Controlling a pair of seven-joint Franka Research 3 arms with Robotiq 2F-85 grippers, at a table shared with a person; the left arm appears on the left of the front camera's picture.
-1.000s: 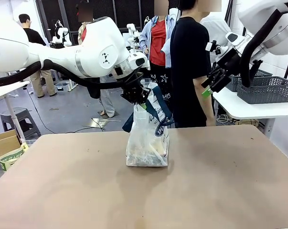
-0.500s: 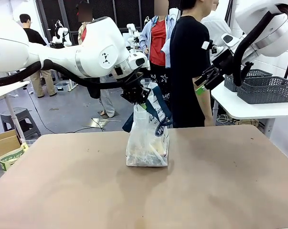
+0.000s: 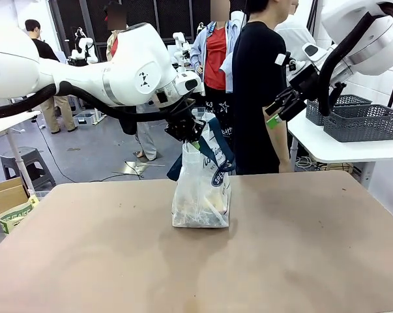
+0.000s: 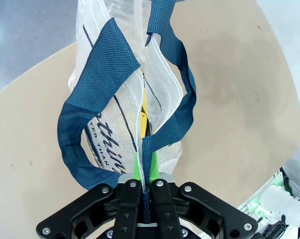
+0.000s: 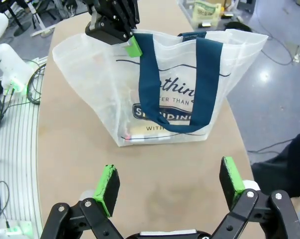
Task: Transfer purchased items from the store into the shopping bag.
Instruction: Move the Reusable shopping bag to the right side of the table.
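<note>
Right arm (image 3: 352,45) shifted leftward above brown table (image 3: 300,248).

Robotics lab, open hall. White robot arms on stands (image 3: 85,49) at 11 o'clock among standing people (image 3: 219,62); grey concrete floor (image 3: 92,153); white side table (image 3: 352,147) at 2 o'clock holding dark grey lattice plastic baskets (image 3: 362,122).

**Brown table, one bag on it**

So the table (image 3: 300,248) is a plain tan-brown top with rounded corners. Sitting right on it, about mid-width toward the far edge, is the shopping bag (image 3: 201,192), upright, whitish see-through plastic with navy handles.
</note>
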